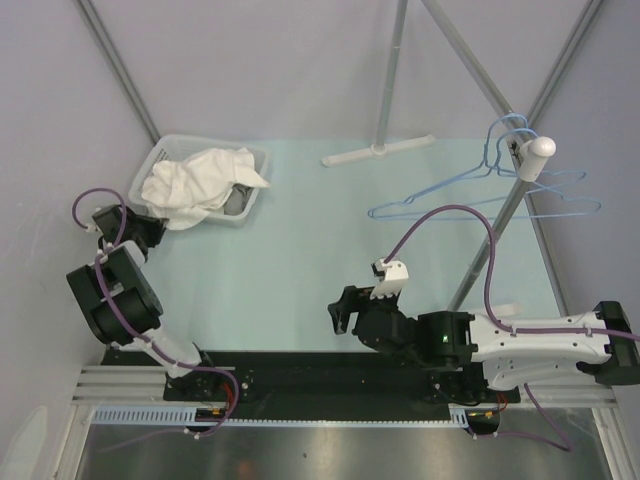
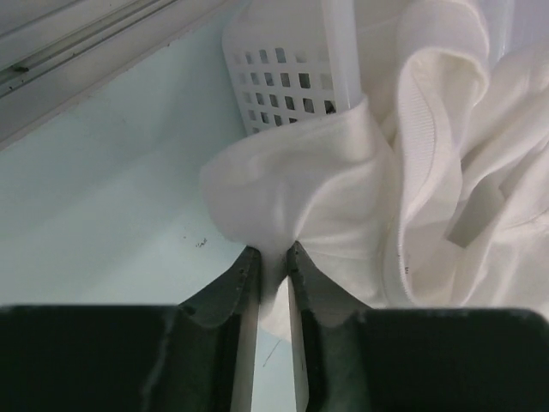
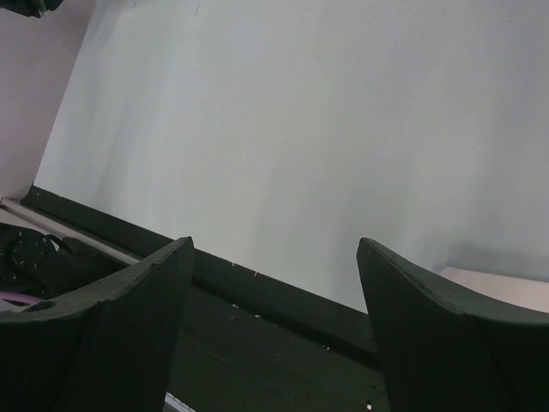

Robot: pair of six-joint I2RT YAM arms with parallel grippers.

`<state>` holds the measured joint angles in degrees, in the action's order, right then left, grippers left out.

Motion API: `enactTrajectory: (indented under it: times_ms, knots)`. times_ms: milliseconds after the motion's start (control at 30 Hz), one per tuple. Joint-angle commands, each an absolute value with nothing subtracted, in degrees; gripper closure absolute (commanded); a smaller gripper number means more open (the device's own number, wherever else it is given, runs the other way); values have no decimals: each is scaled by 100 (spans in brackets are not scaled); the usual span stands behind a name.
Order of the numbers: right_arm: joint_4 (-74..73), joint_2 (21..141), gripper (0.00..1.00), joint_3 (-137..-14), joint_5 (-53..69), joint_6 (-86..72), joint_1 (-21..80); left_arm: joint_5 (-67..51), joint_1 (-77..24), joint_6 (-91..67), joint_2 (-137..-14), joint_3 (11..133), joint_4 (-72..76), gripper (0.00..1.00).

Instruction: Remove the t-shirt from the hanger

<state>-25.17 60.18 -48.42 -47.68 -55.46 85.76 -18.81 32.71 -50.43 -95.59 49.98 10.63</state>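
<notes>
At the near edge of the worktop [image 1: 300,240], the right end effector [image 3: 274,249] is held up beside its own base, fingers spread wide with nothing between them; parked clear, I'd say, since there's no work on that side. Over on the left, the left end effector [image 2: 273,251] has its fingers nearly pressed together, pinching a fold of the white t-shirt [image 2: 412,172] right where the cloth spills past the corner of the plastic basket [image 2: 283,69]. That reads as a grip for tucking or shifting the overhang: the shirt is heaped in the basket, with one part draped over the wall toward the worktop. Farther back on the right, the blue wire hangers [image 1: 400,202] dangle bare from the rack [image 1: 505,215], so the garment looks to be off already. How deep the fold sits between the fingers is hard to tell, and whatever lies under the shirt in the basket is hidden.
</notes>
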Motion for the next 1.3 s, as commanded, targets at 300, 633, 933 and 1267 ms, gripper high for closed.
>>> enactTrajectory:
  times_ms: [300,633,933,1267]
  knots:
    - [-2496,6047,18,-5027,-4825,-5660,8587,-1880,3313,-5220,-8570,5291,870,100]
    - [-2435,6003,18,-4983,-4808,-5564,8508,-2742,2541,-5924,-9201,6510,1923,100]
    - [-2592,5915,18,-5001,-4808,-5678,8446,-2585,2083,-5802,-10977,7523,1153,100]
    - [-2496,5845,18,-4922,-4825,-5687,8464,-1960,2109,-4992,-10917,8261,-922,91]
